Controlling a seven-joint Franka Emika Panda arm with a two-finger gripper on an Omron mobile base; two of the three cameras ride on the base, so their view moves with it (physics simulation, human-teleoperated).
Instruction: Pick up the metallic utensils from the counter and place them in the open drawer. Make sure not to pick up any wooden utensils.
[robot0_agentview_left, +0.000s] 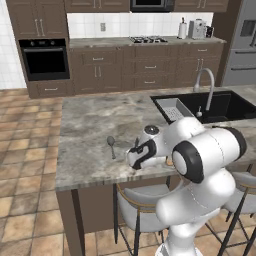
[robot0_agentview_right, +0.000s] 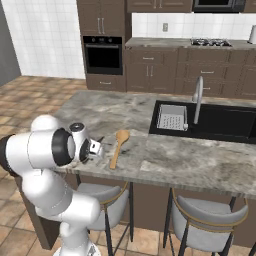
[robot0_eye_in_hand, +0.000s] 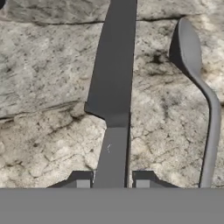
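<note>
White arm links fill the foreground of the left base view, and the hand (robot0_agentview_left: 134, 159) sits low over the near edge of the surface (robot0_agentview_left: 90, 125). Just to the left of the hand lies the metal spoon (robot0_agentview_left: 111, 145). A sink (robot0_agentview_left: 220, 106) lies well past the hand.

From the right base view, the hand (robot0_agentview_right: 98, 149) is down at the surface (robot0_agentview_right: 165, 160), with the wooden spoon (robot0_agentview_right: 118, 145) just beside it and apart from it.

Along the hand view, the fingertips (robot0_eye_in_hand: 81, 180) sit on either side of the knife (robot0_eye_in_hand: 113, 83) handle, pinching it; the blade runs straight away from the hand. Beside the knife lies the metal spoon (robot0_eye_in_hand: 201, 96), not touching it.
</note>
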